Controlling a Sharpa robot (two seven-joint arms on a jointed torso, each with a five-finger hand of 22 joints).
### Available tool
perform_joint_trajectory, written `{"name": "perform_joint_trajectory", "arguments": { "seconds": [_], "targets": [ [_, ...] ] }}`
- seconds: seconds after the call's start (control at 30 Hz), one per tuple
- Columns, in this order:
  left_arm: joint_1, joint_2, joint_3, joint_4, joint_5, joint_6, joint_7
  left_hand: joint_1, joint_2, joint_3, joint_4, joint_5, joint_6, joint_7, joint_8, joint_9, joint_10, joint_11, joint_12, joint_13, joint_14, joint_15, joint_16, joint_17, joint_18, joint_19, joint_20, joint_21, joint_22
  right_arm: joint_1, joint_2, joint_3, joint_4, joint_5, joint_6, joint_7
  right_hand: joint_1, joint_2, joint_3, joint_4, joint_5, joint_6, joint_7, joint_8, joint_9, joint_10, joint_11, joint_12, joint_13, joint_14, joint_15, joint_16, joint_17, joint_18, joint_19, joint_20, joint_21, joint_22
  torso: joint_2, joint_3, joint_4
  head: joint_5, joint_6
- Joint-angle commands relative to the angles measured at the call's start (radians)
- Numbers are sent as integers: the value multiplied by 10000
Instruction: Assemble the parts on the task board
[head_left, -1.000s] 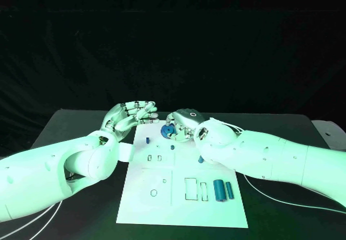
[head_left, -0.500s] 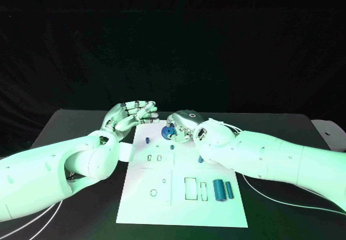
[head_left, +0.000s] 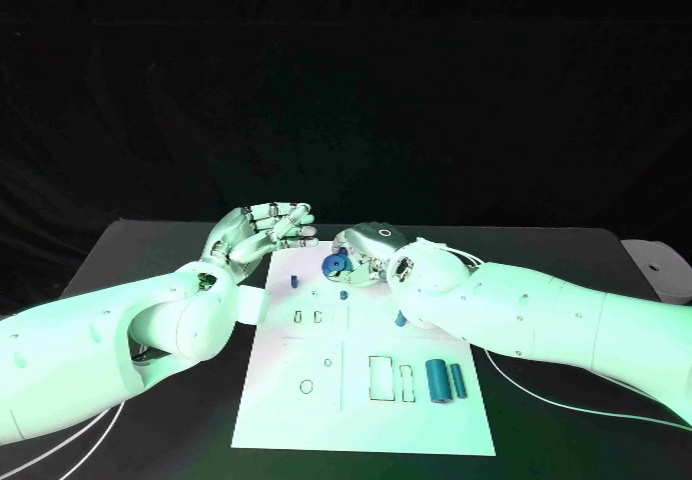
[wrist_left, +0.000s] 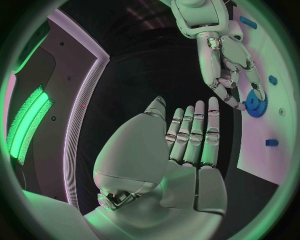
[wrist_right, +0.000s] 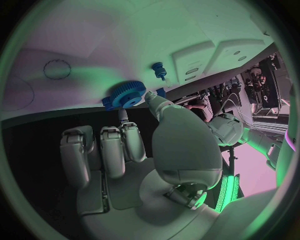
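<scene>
Blue gear (head_left: 335, 265) sits at the far end of the task board (head_left: 361, 420), just left of the right hand (head_left: 378, 250), whose fingertips (wrist_right: 152, 97) pinch it; the right wrist view shows the thumb tip against the gear's toothed rim and a finger under it (wrist_right: 129, 95). From the left wrist view the same gear (wrist_left: 255, 103) lies on the white plate with the right hand's fingers (wrist_left: 232, 97) closed onto its edge. Whether the gear is seated on a post or merely resting on the board cannot be told. Small blue peg (head_left: 294, 281) stands just near-left of the gear; another small blue piece (head_left: 345, 295) lies just near of it, and a further one (head_left: 401, 320) lies to the right against the right forearm. Two blue cylinders (head_left: 437, 381) (head_left: 459, 380) lie side by side at the near right of the board, beside rectangular outlines (head_left: 381, 378). Left hand (head_left: 263, 231) hovers off the board's far-left corner above the black table (head_left: 159, 250), palm facing sideways toward the robot, fingers together and slightly curved, holding nothing; it is apart from the gear, with a gap between it and the right hand.
</scene>
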Motion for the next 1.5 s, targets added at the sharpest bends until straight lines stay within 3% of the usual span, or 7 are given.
{"name": "perform_joint_trajectory", "arguments": {
  "seconds": [0.03, 0.47, 0.7, 0.97, 1.07, 1.27, 1.5],
  "targets": [
    [16, 11, 9, 11, 13, 162, 47, 106, -18, 59, -9, 3, -85, 332, -35, -15, -6, 36, -44, -5, -100, -1, -24, 15, 141, 70, 8, -47, -13, -5, -9, -3, -14, 63, 440, 38, -135, 81, -106, 183, 107, 96, -5, -28, 20, -3, 22, -39, 852, 815, 79, 56, 1464, -141, 1046, 55, 45, 2631, -1, -4, -4, 9, 12],
    [16, -5, 9, 13, 15, 153, 46, 114, -7, 71, -8, 7, -88, 335, -40, -17, -8, 38, -55, -6, -108, 1, -35, 19, 140, 71, 9, -51, -17, -6, -113, -6, -39, 94, 727, -96, -54, 190, -170, 308, 419, 269, -46, 1, 62, 33, -13, 5, 900, 815, 55, 59, 1467, -141, 1046, 41, 45, 2631, -1, 2, -4, 46, -9],
    [15, 26, 9, 3, 22, 152, 33, 115, 0, 77, -5, 9, -90, 337, -42, -19, -9, 40, -61, -6, -110, 3, -40, 22, 141, 73, 10, -53, -20, -16, -298, -6, 93, 95, 327, -41, 95, 223, -165, 323, 764, 349, -74, -14, 82, 78, -41, 55, 952, 814, 28, 60, 1466, -141, 1046, 16, 45, 2631, -2, 4, -4, 55, 15],
    [14, 26, 9, -59, 25, 157, 39, 118, 3, 81, -6, 10, -91, 338, -44, -20, -9, 41, -65, -6, -111, 3, -42, 24, 141, 75, 9, -54, -21, 0, -1189, 38, 1129, 270, -867, 452, 340, 193, -117, 218, 986, 370, -84, -62, 88, 120, -56, 98, 998, 838, 11, 91, 1570, -141, 1046, -6, 45, 2631, -13, 16, -23, 38, 10],
    [14, -2, 8, -69, 26, 158, 44, 118, 3, 81, -6, 10, -91, 338, -44, -20, -9, 41, -65, -6, -111, 3, -42, 24, 141, 75, 9, -54, -21, 143, -2052, 100, 1909, 870, -1161, 937, 391, 202, -94, 192, 1000, 399, -89, -58, 95, 129, -61, 106, 1006, 837, 9, 91, 1566, -141, 1046, -8, 45, 2631, -19, 4, -42, 5, 33],
    [14, -37, 7, -80, 27, 209, 50, 138, -3, 90, -17, 11, -91, 333, -47, -21, -4, 40, -73, -4, -111, 3, -50, 30, 142, 81, 9, -55, -26, 488, -3570, 145, 2540, 2525, -286, 2564, 1126, 148, 202, -317, 951, 664, -126, -51, 130, 136, -106, 92, 1001, 810, -40, 57, 1476, -141, 1046, -52, 45, 2631, -42, 18, -167, -18, 73],
    [12, -9, 7, -188, 27, 417, 88, 239, -85, 109, -74, -5, -44, 309, -32, -17, 74, 17, -77, 7, -78, -13, -60, 64, 146, 112, 1, -60, -41, 597, -4791, 155, 2264, 3903, 690, 3522, 1550, -213, 282, -751, 1065, 767, -160, -144, 107, 75, -141, 11, 929, 807, -74, 51, 1491, -117, 985, -87, -21, 2563, -43, 66, -279, -51, 124]
  ]
}}
